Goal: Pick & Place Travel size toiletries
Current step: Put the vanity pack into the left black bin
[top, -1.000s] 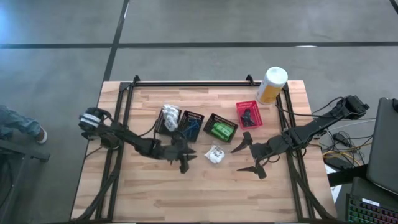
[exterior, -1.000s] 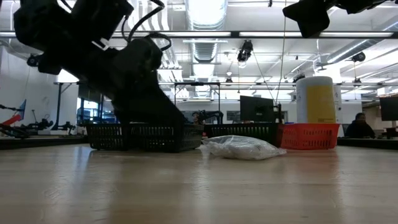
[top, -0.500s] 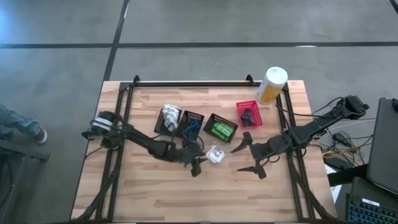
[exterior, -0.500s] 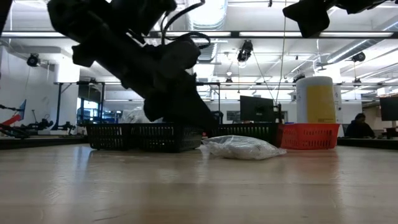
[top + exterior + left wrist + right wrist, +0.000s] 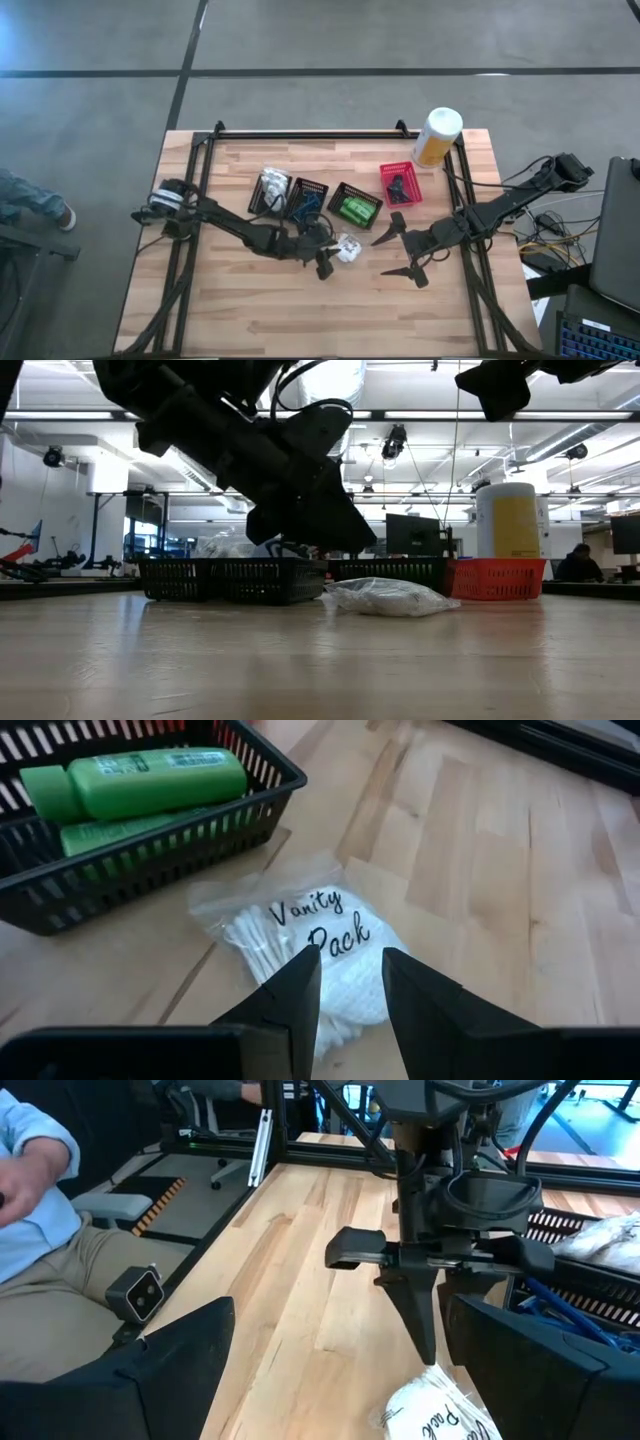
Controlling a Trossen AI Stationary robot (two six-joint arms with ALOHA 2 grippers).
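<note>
A: Where is the clear plastic "Vanity Pack" bag of white cotton swabs (image 5: 300,935)?

B: Loose on the wooden table (image 5: 240,310), just beside the black mesh basket (image 5: 150,850) of green tubes (image 5: 135,782). Left gripper (image 5: 345,982) is just left of it and a little higher, pointing at it, fingers parted, holding nothing.

A: Handling?

B: Judged light, soft, crinkly, slippery film. Pinch the bulging middle. Right gripper (image 5: 403,249) waits nearby, spread wide.

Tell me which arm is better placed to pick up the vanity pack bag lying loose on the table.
Left. The left gripper is just left of the vanity pack bag and a little higher, fingers part open and aimed at it. The right gripper hangs open farther off.
</note>
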